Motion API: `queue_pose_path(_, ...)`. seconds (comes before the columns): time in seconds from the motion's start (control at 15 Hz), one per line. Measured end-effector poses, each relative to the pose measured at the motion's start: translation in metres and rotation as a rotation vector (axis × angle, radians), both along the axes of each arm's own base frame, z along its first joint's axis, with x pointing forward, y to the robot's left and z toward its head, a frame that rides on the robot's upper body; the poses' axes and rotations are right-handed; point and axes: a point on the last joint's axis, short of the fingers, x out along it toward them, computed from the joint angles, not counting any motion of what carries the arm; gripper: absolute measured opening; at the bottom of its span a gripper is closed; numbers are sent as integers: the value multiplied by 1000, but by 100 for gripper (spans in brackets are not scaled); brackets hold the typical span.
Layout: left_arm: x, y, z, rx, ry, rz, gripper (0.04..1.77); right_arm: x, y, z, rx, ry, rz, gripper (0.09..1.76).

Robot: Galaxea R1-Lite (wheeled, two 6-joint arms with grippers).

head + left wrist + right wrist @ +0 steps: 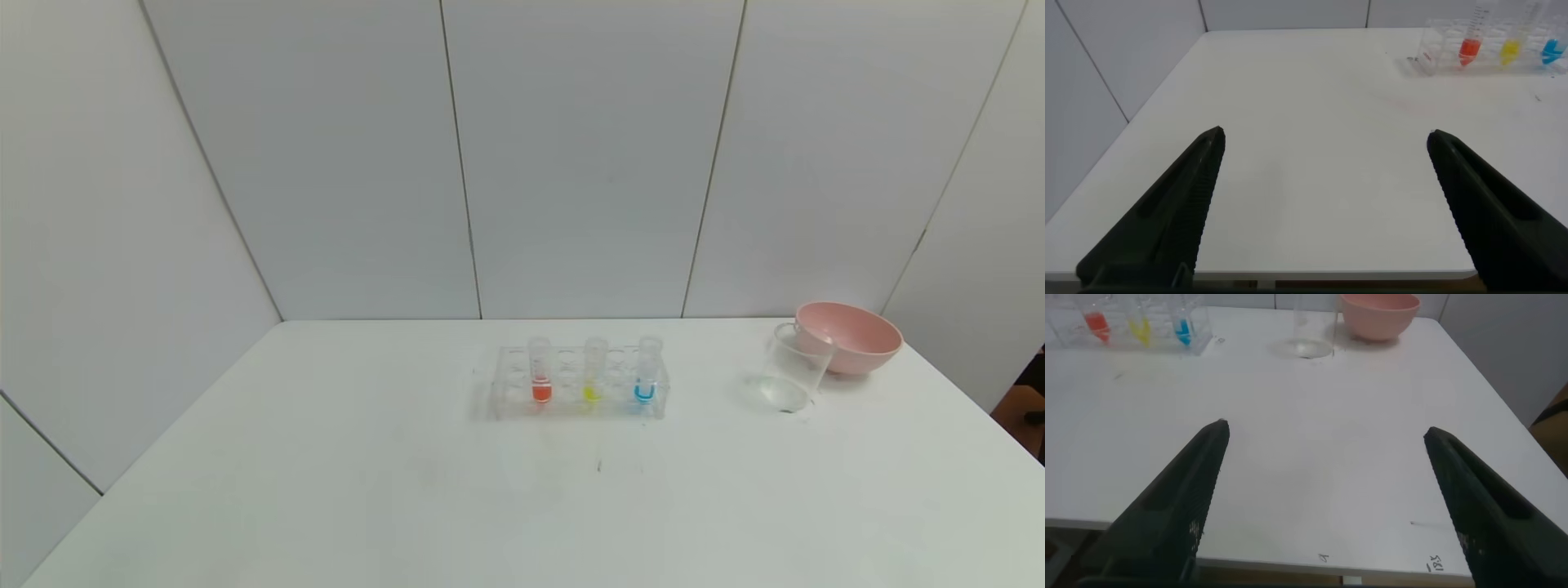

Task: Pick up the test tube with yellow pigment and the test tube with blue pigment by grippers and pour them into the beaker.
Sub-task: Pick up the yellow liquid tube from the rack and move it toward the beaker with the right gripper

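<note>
A clear rack (510,384) in the middle of the white table holds three upright tubes. The test tube with yellow pigment (593,371) stands in the middle, the test tube with blue pigment (647,369) to its right. The clear beaker (793,367) stands to the right of the rack, in front of a pink bowl. Neither gripper shows in the head view. My left gripper (1324,135) is open and empty over the table's near left part, far from the rack (1429,53). My right gripper (1324,429) is open and empty near the front edge, far from the beaker (1313,327).
An orange-red-bottomed tube (540,371) stands at the rack's left. The pink bowl (849,336) sits at the back right corner, touching or just behind the beaker. Grey wall panels close the back and sides. The table's front edge lies just below both grippers.
</note>
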Motion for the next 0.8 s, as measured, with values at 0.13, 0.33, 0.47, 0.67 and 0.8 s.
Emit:
queue_pose_path(0.13,0,0,0,0,0,0,176,0,0,0,3,8,-4,171)
queue_pose_path(0.33,0,0,0,0,0,0,176,-4,0,18,12,-37,2,171)
queue_pose_path(0.47,0,0,0,0,0,0,176,-4,0,37,14,-52,9,171)
queue_pose_path(0.67,0,0,0,0,0,0,176,9,1,63,20,-37,53,171)
queue_pose_path(0.8,0,0,0,0,0,0,176,26,2,81,19,-38,69,171)
